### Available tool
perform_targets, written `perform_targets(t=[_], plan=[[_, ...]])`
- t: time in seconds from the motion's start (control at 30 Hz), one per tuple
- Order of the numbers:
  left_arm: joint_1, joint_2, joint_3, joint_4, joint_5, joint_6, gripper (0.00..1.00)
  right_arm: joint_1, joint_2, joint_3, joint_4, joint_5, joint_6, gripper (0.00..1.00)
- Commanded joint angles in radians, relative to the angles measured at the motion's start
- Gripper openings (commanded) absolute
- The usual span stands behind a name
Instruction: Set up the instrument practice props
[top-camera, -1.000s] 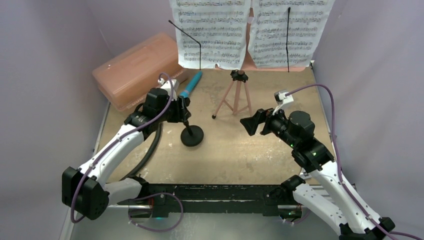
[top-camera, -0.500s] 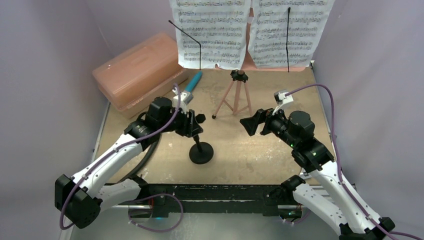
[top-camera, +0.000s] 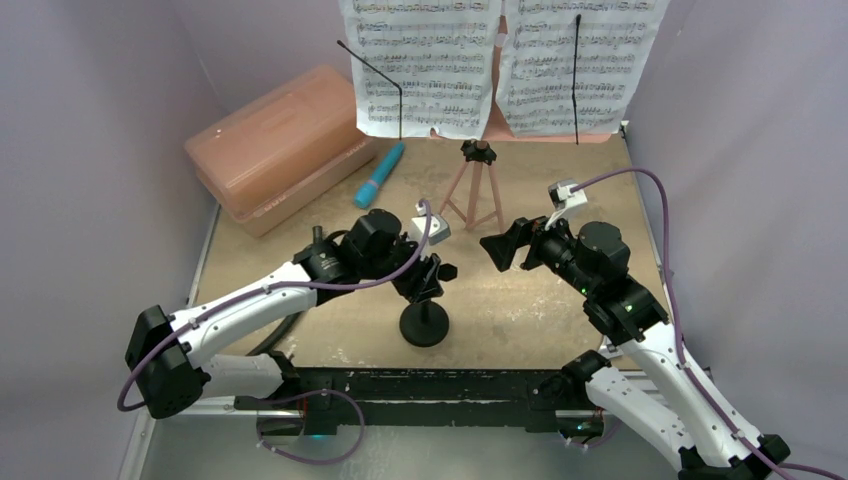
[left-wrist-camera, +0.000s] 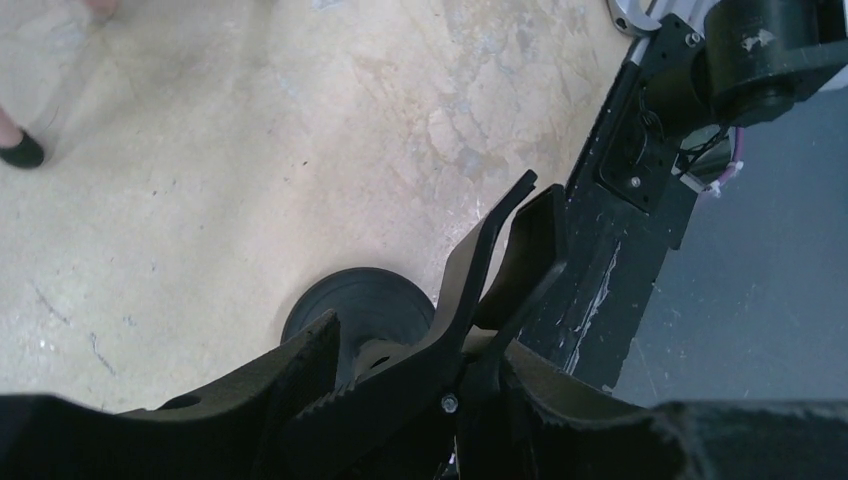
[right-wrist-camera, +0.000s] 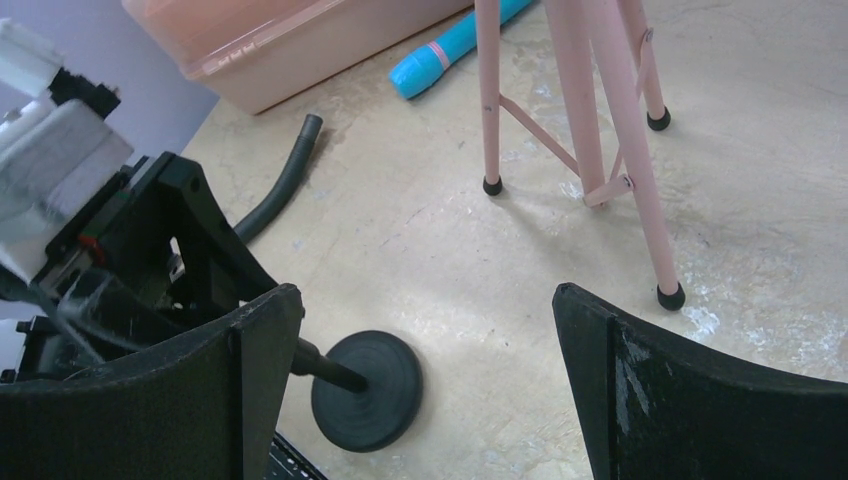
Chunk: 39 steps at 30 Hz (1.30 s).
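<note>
Pinching the small black mic stand by its top, the left gripper has carried it from beside the pink case to the table's near middle, away from the waiting cyan microphone, while the right gripper hangs spread wide, empty.

The small black round-based mic stand is before and slightly left of the pink tripod music stand; the cyan toy microphone lies farther back-left, beside the translucent pink plastic case.
</note>
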Motion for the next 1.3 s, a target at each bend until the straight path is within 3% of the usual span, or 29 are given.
perform_targets(t=[0.0,0.17,0.27,0.6,0.7,1.0,1.27], plan=[[-0.06,0.012,0.066,0.103,-0.023,0.103,0.08,0.002,-0.011,0.011,0.027,0.004,-0.012,0.98],[-0.103,0.023,0.056,0.134,-0.021,0.16,0.09,0.002,-0.01,0.012,0.024,0.005,-0.013,0.98],[-0.111,0.045,0.057,0.129,-0.019,0.161,0.15,0.002,-0.01,0.012,0.024,0.005,-0.014,0.98],[-0.127,0.04,0.064,0.14,-0.074,0.142,0.72,0.002,-0.013,0.012,0.022,0.005,-0.016,0.98],[-0.126,0.011,0.066,0.159,-0.101,0.129,0.83,0.002,-0.013,0.012,0.029,-0.001,-0.023,0.98],[-0.127,-0.08,0.127,0.196,-0.189,0.077,0.95,0.003,-0.016,0.01,0.054,-0.006,-0.037,0.98],[-0.126,-0.172,0.106,0.299,-0.414,-0.006,1.0,0.002,-0.025,0.002,0.118,0.03,-0.066,0.98]])
